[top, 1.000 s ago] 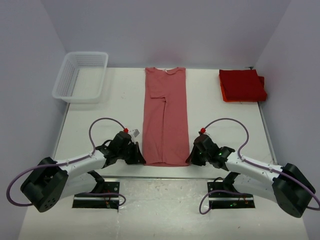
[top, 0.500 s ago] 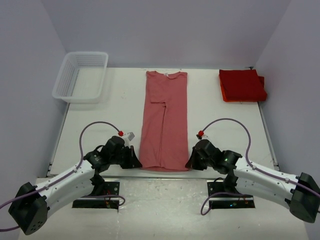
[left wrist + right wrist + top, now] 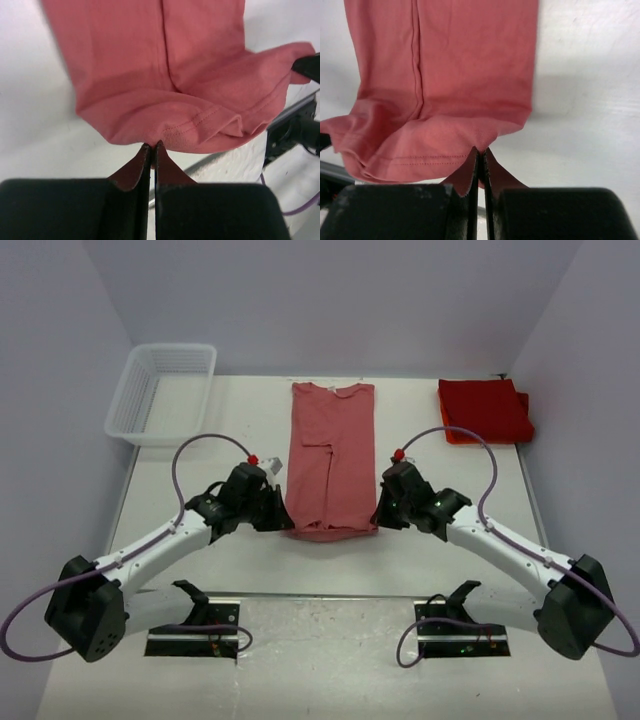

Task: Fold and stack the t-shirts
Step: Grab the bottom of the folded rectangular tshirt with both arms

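Note:
A faded salmon-red t-shirt (image 3: pixel 330 455) lies in a long strip down the middle of the table, collar at the far end. My left gripper (image 3: pixel 280 521) is shut on the hem's left corner, and my right gripper (image 3: pixel 378 517) is shut on the right corner. Both hold the hem lifted and carried toward the collar, so the lower part curls over. The left wrist view shows the hem (image 3: pixel 200 120) pinched at the fingertips (image 3: pixel 152 147). The right wrist view shows the same shirt (image 3: pixel 445 100) pinched at the tips (image 3: pixel 480 151). Deep red folded t-shirts (image 3: pixel 484 410) are stacked at the far right.
A white mesh basket (image 3: pixel 162 392) stands at the far left corner. The table's near edge and the arm base mounts (image 3: pixel 195 625) are below the grippers. Grey walls close in the sides and back.
Both grippers have moved away from the near edge toward the collar, carrying the hem with them. The visible strip of shirt is shorter, its lower part folding over.

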Available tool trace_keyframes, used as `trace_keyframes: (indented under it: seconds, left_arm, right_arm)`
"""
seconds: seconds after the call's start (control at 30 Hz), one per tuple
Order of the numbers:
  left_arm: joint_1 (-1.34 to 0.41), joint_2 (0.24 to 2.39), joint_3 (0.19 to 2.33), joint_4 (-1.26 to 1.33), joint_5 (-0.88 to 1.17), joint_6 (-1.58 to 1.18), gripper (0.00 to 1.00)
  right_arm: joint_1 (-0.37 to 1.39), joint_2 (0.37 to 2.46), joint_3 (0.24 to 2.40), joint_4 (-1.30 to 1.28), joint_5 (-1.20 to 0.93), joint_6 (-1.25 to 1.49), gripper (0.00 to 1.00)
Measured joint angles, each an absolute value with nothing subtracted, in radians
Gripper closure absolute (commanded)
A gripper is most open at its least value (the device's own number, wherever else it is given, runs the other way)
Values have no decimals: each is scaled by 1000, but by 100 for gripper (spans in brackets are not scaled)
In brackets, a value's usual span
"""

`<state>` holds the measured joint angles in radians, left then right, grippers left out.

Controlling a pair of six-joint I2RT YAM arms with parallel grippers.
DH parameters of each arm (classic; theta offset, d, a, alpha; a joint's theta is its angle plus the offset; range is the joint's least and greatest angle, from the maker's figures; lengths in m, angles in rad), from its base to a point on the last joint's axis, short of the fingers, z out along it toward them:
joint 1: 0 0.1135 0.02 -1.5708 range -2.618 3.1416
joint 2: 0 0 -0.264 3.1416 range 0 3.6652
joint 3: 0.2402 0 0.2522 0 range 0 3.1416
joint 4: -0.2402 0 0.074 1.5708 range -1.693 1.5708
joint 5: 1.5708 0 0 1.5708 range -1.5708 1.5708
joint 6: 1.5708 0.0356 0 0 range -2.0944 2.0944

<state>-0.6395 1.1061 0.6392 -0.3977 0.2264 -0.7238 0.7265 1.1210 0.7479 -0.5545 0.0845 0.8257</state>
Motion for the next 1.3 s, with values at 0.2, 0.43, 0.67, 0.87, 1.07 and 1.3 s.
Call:
trace_keyframes:
  seconds: [0.2, 0.43, 0.67, 0.87, 1.07, 1.3]
  left_arm:
    - [-480, 1323, 865, -391, 233, -616, 100]
    - [-418, 1612, 1148, -401, 250, -546, 100]
    - [-384, 1831, 1362, -426, 262, -534, 100]
    - [-380, 1956, 1469, -428, 266, -534, 100]
    - [-379, 2037, 1488, -433, 254, -533, 100]
    - [-357, 2100, 1586, -472, 212, -508, 89]
  right_arm:
    - [580, 1321, 938, -554, 45, 690, 100]
    - [469, 1608, 1215, -573, -23, 583, 100]
    - [398, 1829, 1464, -637, -75, 520, 100]
    - [361, 1953, 1594, -673, -107, 493, 100]
    - [341, 2051, 1633, -698, -125, 472, 100]
    - [302, 2175, 1702, -719, -137, 449, 94]
